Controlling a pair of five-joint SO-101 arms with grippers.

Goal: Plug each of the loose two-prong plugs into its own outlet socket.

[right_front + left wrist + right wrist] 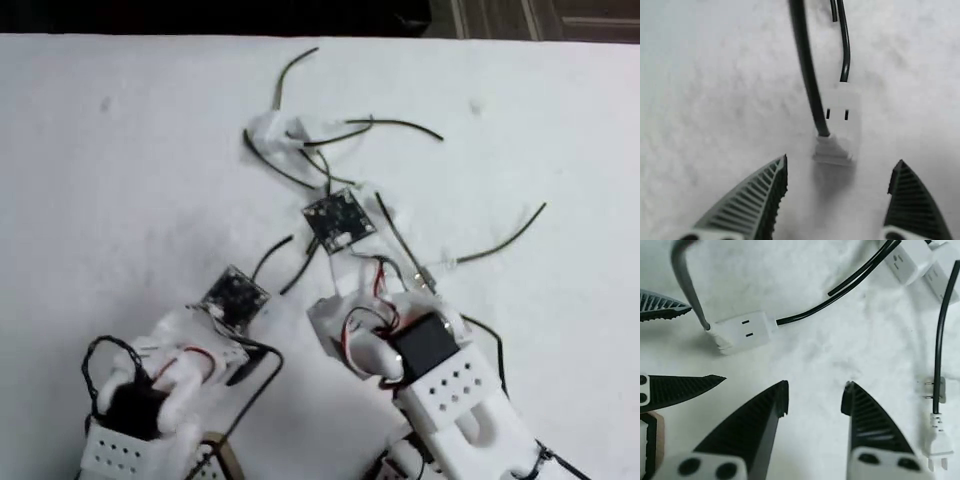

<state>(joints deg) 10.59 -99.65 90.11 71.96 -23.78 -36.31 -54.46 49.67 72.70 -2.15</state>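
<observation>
Two arms stood at the white table [120,180], the left arm [150,390] at the near left and the right arm [440,380] at the near right. There were three outlet sockets and one clear two-prong plug.

The left gripper [842,160] hung low over the table, its two dark ribbed fingers [757,197] spread wide and holding nothing. Just beyond their tips, in line with the gap and touched by neither finger, lay a white rectangular outlet socket [842,107]. Its two slots faced up and a dark cable met each end.

To the right of it, the right gripper [816,385] was likewise spread apart and empty, with bare table between its black fingers [757,427]. Farther back, a pair of white outlet sockets [910,257] lay side by side.

Furthest right, a white two-prong plug [935,437] lay flat on the end of a thin black cable [939,340], well apart from every socket. A small grey piece [926,387] sat under that cable, and I could not tell what it was.

The high view gave the lay of both arms and the loose cables fanning over the far table. The left wrist view gave the near socket's slots close up. The right wrist view took in the left gripper's fingers, all three sockets and the plug together.
</observation>
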